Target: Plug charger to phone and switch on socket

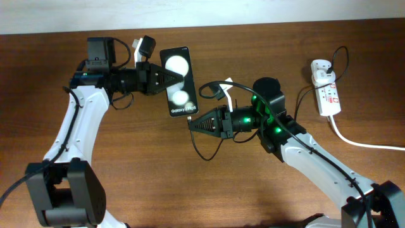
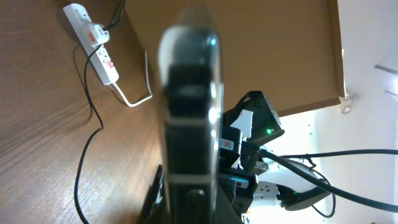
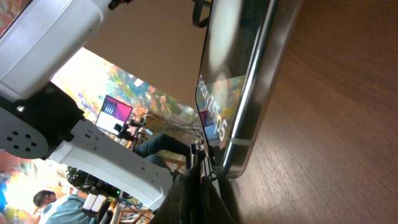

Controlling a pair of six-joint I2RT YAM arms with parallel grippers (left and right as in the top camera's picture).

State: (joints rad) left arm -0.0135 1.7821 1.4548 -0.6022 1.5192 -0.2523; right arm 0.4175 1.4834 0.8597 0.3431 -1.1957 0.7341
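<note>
The phone (image 1: 181, 101) is a black slab with two white spots and "Galaxy" lettering at its near end. My left gripper (image 1: 169, 78) is shut on its far half and holds it. In the left wrist view the phone (image 2: 189, 112) shows edge-on between my fingers (image 2: 186, 208). My right gripper (image 1: 191, 123) is shut on the charger's black tip, right at the phone's near end. In the right wrist view the tip (image 3: 200, 158) sits just under the phone's bottom edge (image 3: 239, 74), above my fingers (image 3: 202, 190). The charger cable (image 1: 204, 154) loops back towards the socket (image 1: 327, 95).
The socket, a white strip with a white adapter, lies at the far right and also shows in the left wrist view (image 2: 99, 50). Its thick white cord (image 1: 361, 142) runs off to the right. The thin black cable (image 2: 87, 149) trails over the wooden table (image 1: 126, 164).
</note>
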